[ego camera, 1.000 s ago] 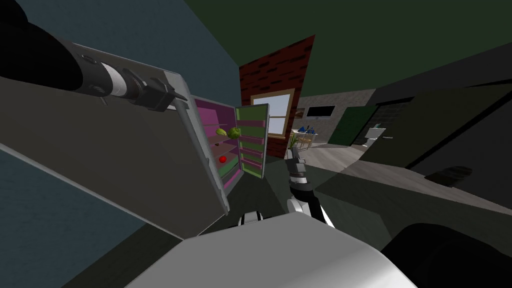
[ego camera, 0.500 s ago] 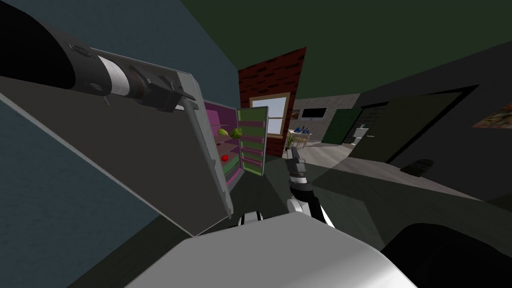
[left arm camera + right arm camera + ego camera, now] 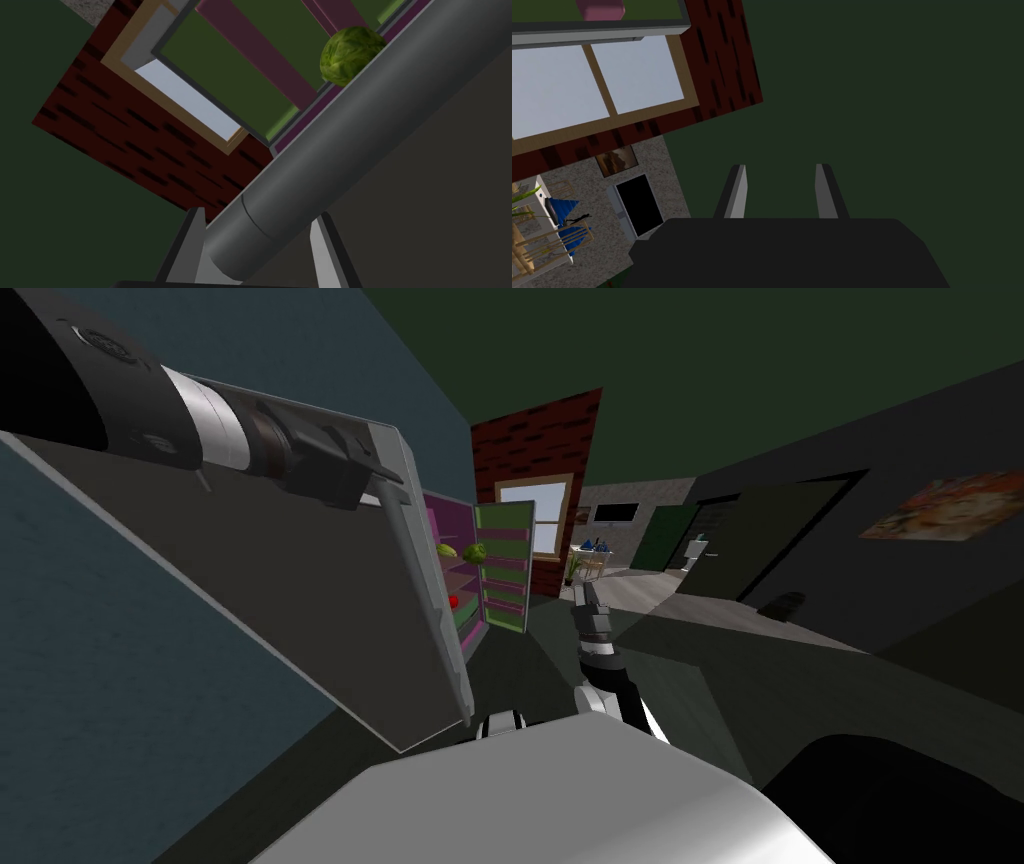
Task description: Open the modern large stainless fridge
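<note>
**A:** Where does the fridge (image 3: 452, 588) stand?

**B:** Ahead on the left, insides showing, with a cabbage (image 3: 350, 55) on a pink shelf. The far door (image 3: 505, 578) hangs wide, and the near door (image 3: 300, 608) is swung well out with the left tool (image 3: 257, 219) pinching its handle (image 3: 360, 130). I'd call it nearly done.

**A:** Any room left?

**B:** Little. The door's free edge is close to my chest, and the blue-grey wall (image 3: 100, 718) lies behind the door. The right tool (image 3: 779, 190) hangs low in the middle, fingers spread, holding nothing, in open floor space.
</note>
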### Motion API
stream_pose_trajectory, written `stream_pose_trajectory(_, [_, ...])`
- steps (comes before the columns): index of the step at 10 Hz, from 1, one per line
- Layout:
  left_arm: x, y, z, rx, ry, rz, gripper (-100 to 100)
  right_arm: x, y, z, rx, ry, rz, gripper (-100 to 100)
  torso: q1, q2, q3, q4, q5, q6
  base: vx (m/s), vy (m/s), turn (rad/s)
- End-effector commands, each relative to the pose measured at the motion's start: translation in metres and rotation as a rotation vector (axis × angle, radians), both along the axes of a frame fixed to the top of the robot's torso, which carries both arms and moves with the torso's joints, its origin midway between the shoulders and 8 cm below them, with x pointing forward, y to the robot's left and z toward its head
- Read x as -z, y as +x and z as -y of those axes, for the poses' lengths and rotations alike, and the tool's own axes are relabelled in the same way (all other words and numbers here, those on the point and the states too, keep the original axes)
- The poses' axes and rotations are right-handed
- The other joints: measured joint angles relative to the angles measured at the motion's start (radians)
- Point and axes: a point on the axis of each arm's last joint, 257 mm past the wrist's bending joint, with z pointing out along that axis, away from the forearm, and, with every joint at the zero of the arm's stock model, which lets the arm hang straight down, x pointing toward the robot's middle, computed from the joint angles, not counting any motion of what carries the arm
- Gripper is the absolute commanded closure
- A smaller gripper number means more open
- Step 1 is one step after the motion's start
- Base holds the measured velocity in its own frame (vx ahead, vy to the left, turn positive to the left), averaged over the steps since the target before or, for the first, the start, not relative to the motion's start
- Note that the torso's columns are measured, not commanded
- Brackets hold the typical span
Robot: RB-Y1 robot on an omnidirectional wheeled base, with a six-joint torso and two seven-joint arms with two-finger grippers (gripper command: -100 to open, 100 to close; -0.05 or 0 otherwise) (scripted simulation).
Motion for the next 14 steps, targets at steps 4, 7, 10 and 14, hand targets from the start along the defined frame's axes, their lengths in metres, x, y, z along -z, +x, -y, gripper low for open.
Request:
stream_pose_trajectory(4, [0.002,-0.032,0.043,0.127,-0.001,-0.001,100,0.0,0.0,0.0,0.0,0.0,0.0,0,-0.002,0.002,0.002,0.0,0.001,-0.003,-0.13,0.153,-0.117])
stream_pose_trajectory(7, [-0.023,-0.051,0.037,0.081,0.001,0.001,-100,0.0,0.0,0.0,0.0,0.0,0.0,0,-0.005,-0.009,-0.006,-0.003,-0.002,-0.001,0.05,0.042,-0.073])
stream_pose_trajectory(10, [-0.034,-0.064,0.037,0.067,0.001,0.001,-100,0.0,0.0,0.0,0.0,0.0,0.0,0,-0.004,-0.008,-0.007,-0.003,-0.002,0.001,0.04,0.011,-0.057])
stream_pose_trajectory(14, [-0.05,-0.085,0.04,0.048,0.0,0.002,-100,0.0,0.0,0.0,0.0,0.0,0.0,0,0.0,0.003,0.002,0.002,0.0,-0.001,0.047,0.022,-0.055])
